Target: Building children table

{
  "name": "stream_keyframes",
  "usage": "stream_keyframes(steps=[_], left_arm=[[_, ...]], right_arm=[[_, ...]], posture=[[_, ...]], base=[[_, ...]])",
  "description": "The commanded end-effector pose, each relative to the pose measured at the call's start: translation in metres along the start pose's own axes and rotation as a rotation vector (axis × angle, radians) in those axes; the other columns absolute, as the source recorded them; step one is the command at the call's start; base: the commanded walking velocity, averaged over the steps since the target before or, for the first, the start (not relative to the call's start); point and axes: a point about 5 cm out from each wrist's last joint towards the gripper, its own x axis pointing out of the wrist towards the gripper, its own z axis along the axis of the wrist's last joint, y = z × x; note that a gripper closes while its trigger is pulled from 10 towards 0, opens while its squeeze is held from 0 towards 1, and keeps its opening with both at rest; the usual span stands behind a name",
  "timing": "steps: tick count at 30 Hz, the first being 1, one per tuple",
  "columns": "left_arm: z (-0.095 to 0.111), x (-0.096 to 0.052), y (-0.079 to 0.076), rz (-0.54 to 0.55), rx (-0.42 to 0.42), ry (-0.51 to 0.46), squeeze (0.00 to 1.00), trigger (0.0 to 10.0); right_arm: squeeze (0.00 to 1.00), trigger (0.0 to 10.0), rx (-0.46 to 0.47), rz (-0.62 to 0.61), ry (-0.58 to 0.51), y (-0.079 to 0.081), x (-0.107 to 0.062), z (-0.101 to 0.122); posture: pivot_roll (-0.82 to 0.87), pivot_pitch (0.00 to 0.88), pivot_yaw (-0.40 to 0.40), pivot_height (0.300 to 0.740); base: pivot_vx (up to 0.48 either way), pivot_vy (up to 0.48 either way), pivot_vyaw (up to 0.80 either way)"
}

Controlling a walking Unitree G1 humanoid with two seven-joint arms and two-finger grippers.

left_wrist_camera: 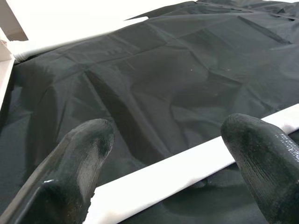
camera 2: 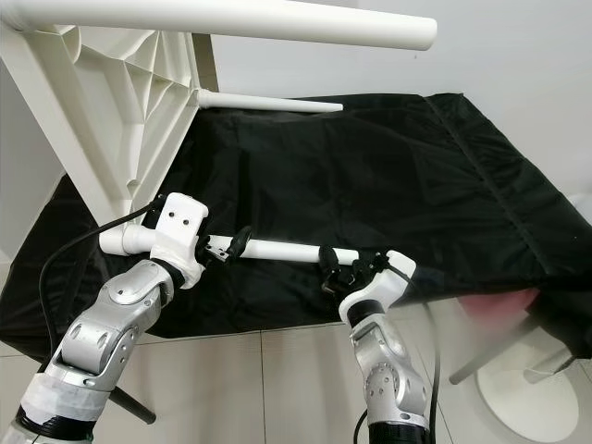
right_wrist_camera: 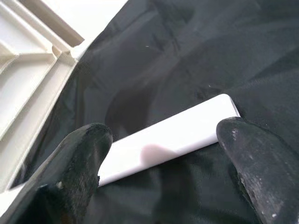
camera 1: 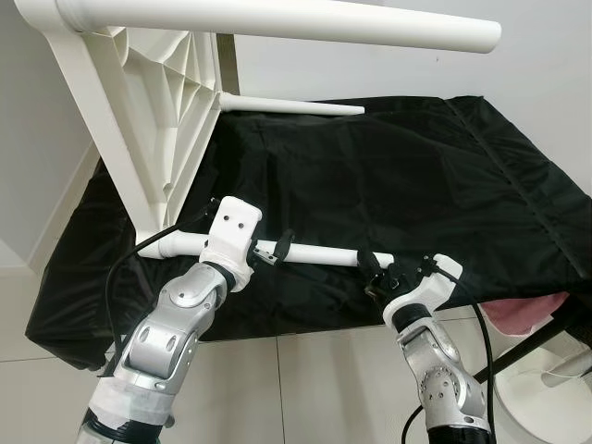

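Tipped on its edge on a black cloth [camera 1: 416, 176]: a white plastic children's table [camera 1: 139, 120], ribbed underside facing the right, tabletop standing near-upright at the left of the head views. Jutting from it to the right, three white legs: an upper leg [camera 1: 277, 23] crossing the top of the frame, a far leg [camera 1: 291, 106] low against the cloth at the back, and a near leg [camera 1: 319, 253] lying along the cloth's front edge. Plugged into the table's bottom corner at its left end, the near leg; rounded tip reaching toward the right.

Straddling the near leg close to its socket end: left gripper [camera 1: 275, 252], fingers [left_wrist_camera: 84, 154] spread to either side of the white tube in the left wrist view, apparently not pinching it. At the leg's free tip: right gripper [camera 1: 381, 273], black fingers [right_wrist_camera: 81, 154] parted, one either side of the rounded end in the right wrist view; far fingertip just beside the tip, firm contact not discernible.

Under the cloth, a raised surface, fabric draped over the front edge above pale floor tiles [camera 1: 305, 388]. At lower right, something pink [camera 1: 523, 314] peeking from beneath the cloth, beside a round white base [camera 1: 546, 398] on the floor. Behind, a plain light wall [camera 1: 546, 74].
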Motion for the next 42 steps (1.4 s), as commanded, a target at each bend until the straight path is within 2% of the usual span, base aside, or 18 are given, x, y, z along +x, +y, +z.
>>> stream_keyframes(steps=[1,9,13,15,18,19,22,24,28,30,33,35,36,38,40,42], left_arm=[[-0.001,0.0,0.001,-0.023,0.012,-0.001,0.0,10.0],[0.0,-0.001,0.003,-0.013,0.017,-0.002,0.0,10.0],[0.0,-0.001,0.003,-0.009,0.016,-0.005,0.0,10.0],[0.0,0.0,0.002,-0.009,0.015,-0.004,0.0,10.0],[-0.001,0.0,0.002,-0.008,0.014,-0.004,0.0,10.0],[-0.001,0.0,0.002,-0.009,0.014,-0.004,0.0,10.0],[-0.001,0.0,0.001,-0.009,0.014,-0.003,0.0,10.0],[-0.002,0.0,0.001,-0.007,0.011,-0.003,0.0,10.0],[-0.002,-0.001,0.001,-0.001,0.01,-0.002,0.0,10.0],[-0.003,-0.001,0.001,0.007,0.007,-0.001,0.0,10.0],[-0.004,-0.001,0.0,0.008,0.006,0.0,0.0,10.0],[-0.005,-0.002,0.0,0.005,0.002,0.003,0.0,10.0],[-0.005,-0.002,0.0,0.005,0.002,0.003,0.0,10.0],[-0.008,-0.001,-0.001,0.006,0.014,0.013,0.0,10.0],[-0.01,0.0,-0.001,0.008,0.021,0.02,0.0,10.0],[-0.014,0.003,0.0,0.03,0.033,0.044,0.0,10.0]], right_arm=[[0.0,10.0,0.052,-0.004,0.017,-0.001,0.005,-0.003],[0.0,10.0,0.136,-0.003,0.03,-0.001,0.01,-0.005],[0.0,10.0,0.158,-0.032,0.002,-0.01,0.014,0.002],[0.0,10.0,0.145,-0.068,-0.045,-0.022,0.02,0.016],[0.0,10.0,0.142,-0.082,-0.064,-0.027,0.022,0.023],[0.0,10.0,0.14,-0.097,-0.098,-0.033,0.025,0.034],[0.0,10.0,0.135,-0.119,-0.127,-0.04,0.027,0.045],[0.0,10.0,0.132,-0.135,-0.179,-0.049,0.028,0.062],[0.0,10.0,0.126,-0.154,-0.214,-0.053,0.028,0.07],[0.0,10.0,0.117,-0.185,-0.266,-0.06,0.026,0.079],[0.0,10.0,0.104,-0.18,-0.284,-0.06,0.026,0.082],[0.0,10.0,0.049,-0.103,-0.252,-0.044,0.026,0.075],[0.0,10.0,0.049,-0.103,-0.252,-0.044,0.026,0.075],[0.0,10.0,0.026,-0.029,-0.196,-0.028,0.023,0.058],[0.0,10.0,0.029,-0.014,-0.176,-0.025,0.022,0.052],[0.0,10.0,0.084,0.001,-0.149,-0.022,0.02,0.042]], posture=[[-0.01,0.046,0.034,0.74],[0.0,0.041,0.033,0.74],[0.0,0.04,0.035,0.74],[0.0,0.041,0.038,0.74],[0.0,0.041,0.038,0.74],[0.0,0.041,0.039,0.74],[-0.01,0.042,0.037,0.74],[-0.01,0.043,0.032,0.74],[0.0,0.044,0.031,0.74],[0.0,0.043,0.031,0.74],[0.0,0.041,0.029,0.74],[0.0,0.041,0.027,0.74],[0.0,0.041,0.027,0.74],[0.0,0.041,0.025,0.74],[0.0,0.041,0.026,0.74],[-0.01,0.045,0.032,0.74]], base=[[0.0,0.0,0.0],[0.0,0.0,0.0],[0.0,0.0,0.0],[0.0,0.0,0.0],[0.0,0.0,0.0],[0.0,0.0,0.0],[0.0,0.0,0.0],[0.0,0.0,0.0],[0.0,0.0,0.0],[0.0,0.0,0.0],[0.0,0.0,0.0],[0.0,0.0,0.0],[0.0,0.0,0.0],[0.0,0.0,0.0],[0.0,0.0,0.0],[0.0,0.0,0.0]])
